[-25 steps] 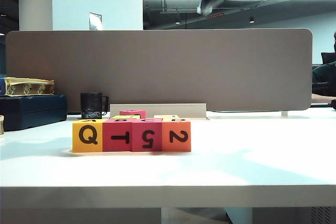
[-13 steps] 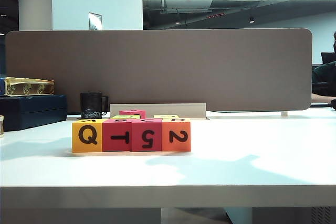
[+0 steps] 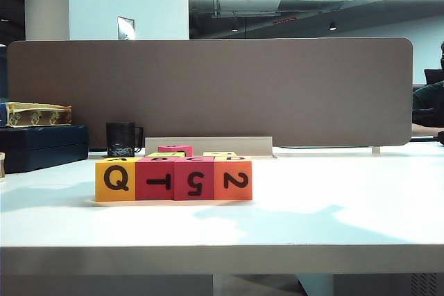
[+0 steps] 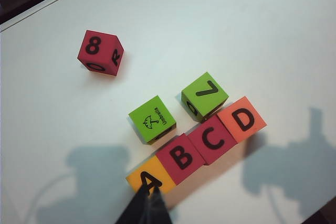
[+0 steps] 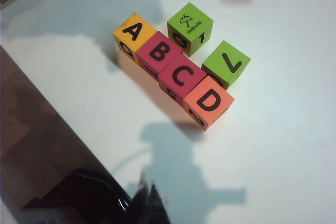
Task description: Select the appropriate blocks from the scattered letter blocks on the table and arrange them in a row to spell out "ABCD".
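Note:
Four blocks stand touching in a row on the white table [image 3: 347,220]. From above they read A [image 4: 149,179], B [image 4: 181,157], C [image 4: 214,139], D [image 4: 242,119]. Their front faces show Q on the yellow-orange block [image 3: 115,179], T on a magenta one [image 3: 155,179], 5 on the other magenta one [image 3: 193,179] and 2 on the salmon-orange block [image 3: 233,179]. My left gripper [image 4: 148,203] hangs high above the A end, shut and empty. My right gripper [image 5: 148,198], fingers together and empty, is high over the table off the D block [image 5: 208,100].
Two lime-green cubes [image 4: 152,119] [image 4: 205,96] sit just behind the row. A third magenta cube [image 4: 100,52] lies farther back. A black mug [image 3: 121,139], a dark blue case [image 3: 41,147] and a grey partition [image 3: 208,91] line the back of the table.
The right arm, blurred at the top of the exterior view a second ago, has risen out of it. The left gripper's tip shows slightly more. The blocks have not moved.

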